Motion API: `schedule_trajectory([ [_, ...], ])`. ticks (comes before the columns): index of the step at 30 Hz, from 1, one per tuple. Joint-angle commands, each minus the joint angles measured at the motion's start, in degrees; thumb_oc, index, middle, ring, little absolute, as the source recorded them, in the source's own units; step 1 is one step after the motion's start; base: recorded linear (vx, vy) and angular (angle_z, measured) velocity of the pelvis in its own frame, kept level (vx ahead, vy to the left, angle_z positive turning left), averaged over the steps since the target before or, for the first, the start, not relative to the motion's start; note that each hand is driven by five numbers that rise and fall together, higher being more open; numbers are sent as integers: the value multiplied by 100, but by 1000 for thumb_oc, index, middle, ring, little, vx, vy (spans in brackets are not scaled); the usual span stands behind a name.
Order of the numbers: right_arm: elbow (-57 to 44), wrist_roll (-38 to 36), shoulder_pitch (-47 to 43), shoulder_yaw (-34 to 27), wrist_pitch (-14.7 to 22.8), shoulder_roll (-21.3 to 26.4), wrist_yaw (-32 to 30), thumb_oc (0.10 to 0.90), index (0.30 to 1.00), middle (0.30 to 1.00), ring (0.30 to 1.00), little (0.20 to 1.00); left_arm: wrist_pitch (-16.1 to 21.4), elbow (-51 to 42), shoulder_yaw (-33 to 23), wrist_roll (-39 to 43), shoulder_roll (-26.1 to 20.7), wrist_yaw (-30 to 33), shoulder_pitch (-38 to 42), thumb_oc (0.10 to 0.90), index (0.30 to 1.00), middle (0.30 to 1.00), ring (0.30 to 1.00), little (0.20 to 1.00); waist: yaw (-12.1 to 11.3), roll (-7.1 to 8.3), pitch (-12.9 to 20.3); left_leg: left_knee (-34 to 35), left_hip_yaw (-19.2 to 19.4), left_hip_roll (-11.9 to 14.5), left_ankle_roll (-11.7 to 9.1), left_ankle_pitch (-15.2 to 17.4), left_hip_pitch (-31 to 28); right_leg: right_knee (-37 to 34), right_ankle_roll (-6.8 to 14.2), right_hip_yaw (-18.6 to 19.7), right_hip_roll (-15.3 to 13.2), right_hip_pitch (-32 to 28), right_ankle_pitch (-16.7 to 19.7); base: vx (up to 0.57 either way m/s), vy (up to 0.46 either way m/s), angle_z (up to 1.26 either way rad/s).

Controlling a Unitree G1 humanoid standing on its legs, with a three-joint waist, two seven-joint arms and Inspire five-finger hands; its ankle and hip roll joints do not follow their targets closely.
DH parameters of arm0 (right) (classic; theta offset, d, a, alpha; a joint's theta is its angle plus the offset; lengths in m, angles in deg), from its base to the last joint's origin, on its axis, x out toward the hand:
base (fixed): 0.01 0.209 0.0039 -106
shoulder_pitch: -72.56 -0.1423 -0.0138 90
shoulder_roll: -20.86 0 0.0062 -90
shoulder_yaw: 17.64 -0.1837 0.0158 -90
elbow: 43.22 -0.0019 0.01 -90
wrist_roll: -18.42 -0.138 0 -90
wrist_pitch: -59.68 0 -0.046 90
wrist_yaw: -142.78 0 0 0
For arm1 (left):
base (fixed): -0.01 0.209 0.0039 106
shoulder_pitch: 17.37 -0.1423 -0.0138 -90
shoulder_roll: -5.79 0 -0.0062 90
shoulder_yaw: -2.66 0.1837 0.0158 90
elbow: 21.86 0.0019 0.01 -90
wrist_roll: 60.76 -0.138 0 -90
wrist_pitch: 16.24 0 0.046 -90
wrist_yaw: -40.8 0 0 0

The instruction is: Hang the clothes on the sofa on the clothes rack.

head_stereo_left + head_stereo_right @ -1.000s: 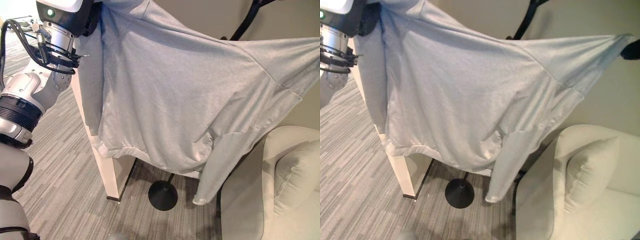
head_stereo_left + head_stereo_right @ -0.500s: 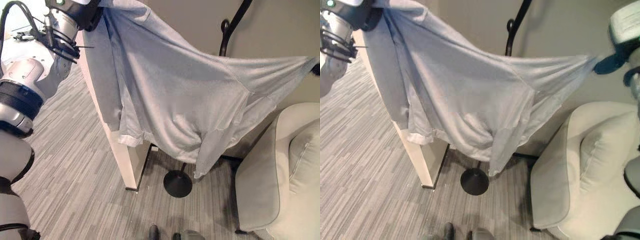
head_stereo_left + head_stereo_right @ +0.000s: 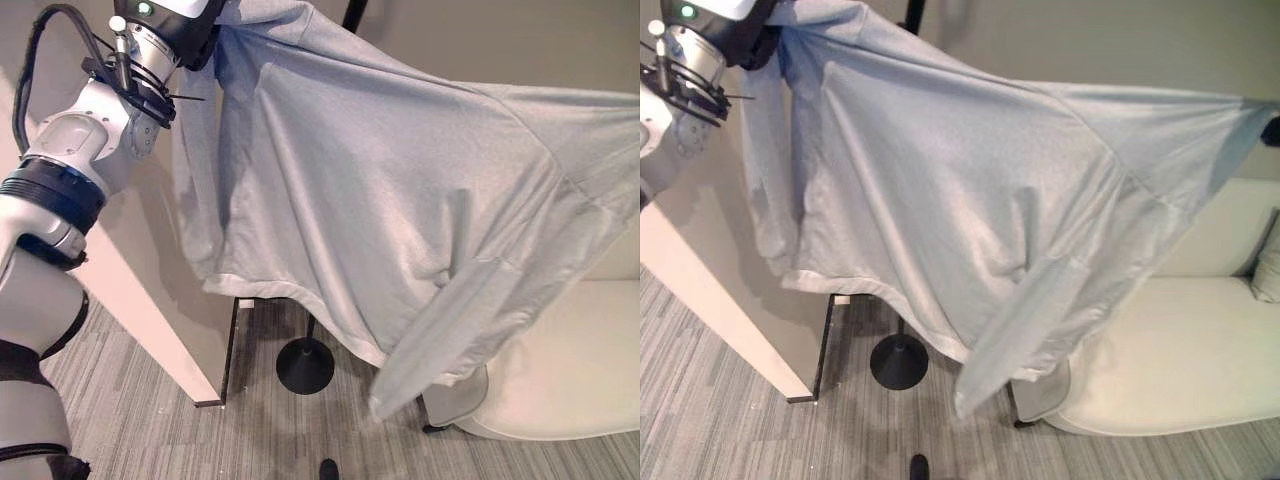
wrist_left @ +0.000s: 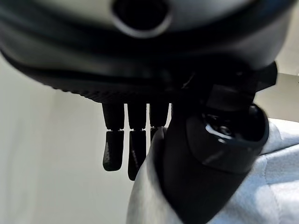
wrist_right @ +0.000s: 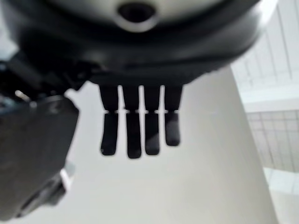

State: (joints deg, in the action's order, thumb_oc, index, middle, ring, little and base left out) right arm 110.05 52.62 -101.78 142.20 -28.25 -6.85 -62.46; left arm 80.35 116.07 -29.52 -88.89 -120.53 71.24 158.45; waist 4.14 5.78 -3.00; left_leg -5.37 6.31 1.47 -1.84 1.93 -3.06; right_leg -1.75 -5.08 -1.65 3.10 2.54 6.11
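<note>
While the grey sweatshirt point(image 3: 400, 210) is stretched out wide in the air, nothing of it rests on the sofa point(image 3: 1180, 350) any more — the pickup part of the job looks done. Left hand point(image 4: 140, 149) is up high at the garment's upper corner; its wrist view shows grey cloth caught between thumb and fingers, so it is pinching the sweatshirt. Right hand point(image 5: 135, 130) — its fingers hang straight down in a row and no cloth shows at them in its own wrist view, yet in the right eye view the far end of the sweatshirt runs taut to a dark bit at the frame edge, so something holds it there. That is the right hand, pinching the cloth.

One sleeve dangles loose below the body of the garment, its cuff hanging near the sofa's front corner. Clothes rack point(image 3: 305, 365) stands behind the sweatshirt: round black base on the grey floor, pole mostly hidden by the cloth, top of the pole poking out above the collar area. A pale partition wall point(image 3: 150, 290) is just beside the left arm.

Judgement: roughly midway. Garment lifted and spread in front of the rack, not yet hooked on it. Left to do — bring the collar or shoulder over a rack hook, then let go with both hands.
</note>
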Motion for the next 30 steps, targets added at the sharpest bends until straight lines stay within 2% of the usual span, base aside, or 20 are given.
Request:
schedule_trajectory([
  [1, 373, -306, -1044, 293, -355, 452, -239, 400, 300, 300, 300, 300, -372, 857, -725, 225, -160, 266, 497, 400, 300, 300, 300, 300, -8, -17, 247, -609, -329, 232, 39, -150, 423, -54, 856, 308, -248, -662, -682, 18, -163, -11],
  [2, 362, -275, -1060, 349, -360, 450, -233, 400, 300, 300, 300, 300, -387, 1046, -682, 221, -62, 262, 511, 400, 300, 300, 300, 300, 43, -3, 204, -883, -201, 264, 81, -181, 593, -59, 822, 260, -257, -692, -701, 20, -161, -2],
  [4, 388, -259, -1100, 393, -365, 459, -223, 400, 300, 300, 300, 300, -410, 1269, -588, 200, -7, 245, 557, 400, 300, 300, 300, 300, 79, 2, 177, -1015, -91, 216, 141, -131, 738, -64, 804, 232, -253, -704, -712, 25, -52, 24],
  [6, 460, -229, -1269, 550, -349, 401, -237, 400, 300, 300, 300, 300, -463, 1645, -358, 93, -25, 228, 706, 400, 300, 300, 300, 300, 53, -47, 154, -886, -123, -168, 260, 148, 939, -51, 853, 268, -228, -696, -728, 96, 5, 19],
  [7, 504, -211, -1321, 621, -340, 345, -231, 400, 300, 300, 300, 300, -490, 1805, -252, 18, -86, 191, 753, 400, 300, 300, 300, 300, 16, -121, 161, -638, -222, -381, 281, 171, 947, -34, 898, 296, -184, -677, -726, 141, 30, -1],
  [8, 557, -188, -1379, 701, -309, 287, -236, 400, 300, 300, 300, 300, -514, 1889, -92, -67, -205, 190, 791, 400, 300, 300, 300, 300, -53, -172, 149, -427, -338, -514, 247, 54, 1036, -9, 933, 279, -143, -683, -718, 88, 20, -28],
  [9, 565, -191, -1413, 729, -304, 283, -235, 400, 300, 300, 300, 300, -511, 1895, -95, -66, -207, 190, 796, 400, 300, 300, 300, 300, -44, -172, 163, -389, -343, -522, 246, 13, 1046, -6, 933, 273, -150, -656, -710, 178, 20, -57],
  [10, 803, -265, -1581, 868, -291, 161, -197, 400, 300, 300, 300, 300, -528, 2120, 184, -240, -341, 83, 961, 400, 300, 300, 300, 300, -129, -298, 183, 142, -485, -528, 164, -173, 968, 106, 912, 266, -60, -651, -828, 228, 29, -68],
  [13, 942, -203, -1424, 849, -240, 107, -185, 400, 300, 300, 300, 300, -594, 2461, 363, -495, -538, -14, 818, 400, 300, 300, 300, 300, -109, -322, 296, 557, -508, -521, 199, -295, 605, 222, 881, 247, -32, -659, -895, 235, 28, -29],
  [18, 781, -84, -963, 462, -239, 149, -228, 400, 300, 300, 300, 300, -632, 2671, 44, -787, -858, -228, 58, 400, 300, 300, 300, 300, -85, -425, 377, 965, -468, -495, 231, -318, 247, 209, 858, 290, 0, -655, -964, 144, 44, -10],
  [21, 316, -125, -63, -380, -226, 189, -275, 400, 300, 300, 300, 300, -658, 2561, -614, -857, -864, -252, -817, 400, 300, 300, 300, 300, -97, -476, 345, 1037, -444, -478, 268, -272, 162, 219, 849, 303, 11, -645, -1009, 54, 33, 0],
  [22, 27, -141, 493, -927, -236, 157, -330, 400, 300, 300, 300, 300, -672, 2520, -930, -886, -813, -220, -1253, 400, 300, 300, 300, 300, -88, -480, 319, 1037, -448, -478, 283, -247, 137, 216, 845, 301, 12, -652, -1025, 50, 30, -1],
  [26, -1281, -23, 2168, -2499, -228, 111, -428, 400, 300, 300, 300, 300, -703, 2197, -1990, -851, -615, -180, -2567, 400, 300, 300, 300, 300, -67, -522, 241, 1037, -450, -481, 318, -182, 101, 209, 840, 297, 10, -639, -1047, 35, 17, 7],
  [28, -2061, 39, 3710, -3958, -239, -108, -544, 400, 300, 300, 300, 300, -734, 1731, -2599, -753, -461, -90, -3253, 400, 300, 300, 300, 300, -69, -495, 227, 1037, -475, -481, 336, -152, 94, 193, 839, 259, 1, -642, -1074, 38, 5, 15],
  [29, -2287, 78, 4090, -4305, -250, -178, -564, 400, 300, 300, 300, 300, -728, 1577, -2724, -719, -410, -64, -3412, 400, 300, 300, 300, 300, -84, -477, 212, 1037, -477, -482, 338, -146, 98, 191, 839, 252, -7, -636, -1077, 65, 5, 28],
  [30, -2628, 140, 4711, -4901, -284, -334, -620, 400, 300, 300, 300, 300, -767, 1247, -3020, -690, -373, -2, -3743, 400, 300, 300, 300, 300, -99, -465, 222, 1037, -500, -489, 346, -138, 103, 169, 841, 236, -12, -644, -1079, 56, -2, 29],
])
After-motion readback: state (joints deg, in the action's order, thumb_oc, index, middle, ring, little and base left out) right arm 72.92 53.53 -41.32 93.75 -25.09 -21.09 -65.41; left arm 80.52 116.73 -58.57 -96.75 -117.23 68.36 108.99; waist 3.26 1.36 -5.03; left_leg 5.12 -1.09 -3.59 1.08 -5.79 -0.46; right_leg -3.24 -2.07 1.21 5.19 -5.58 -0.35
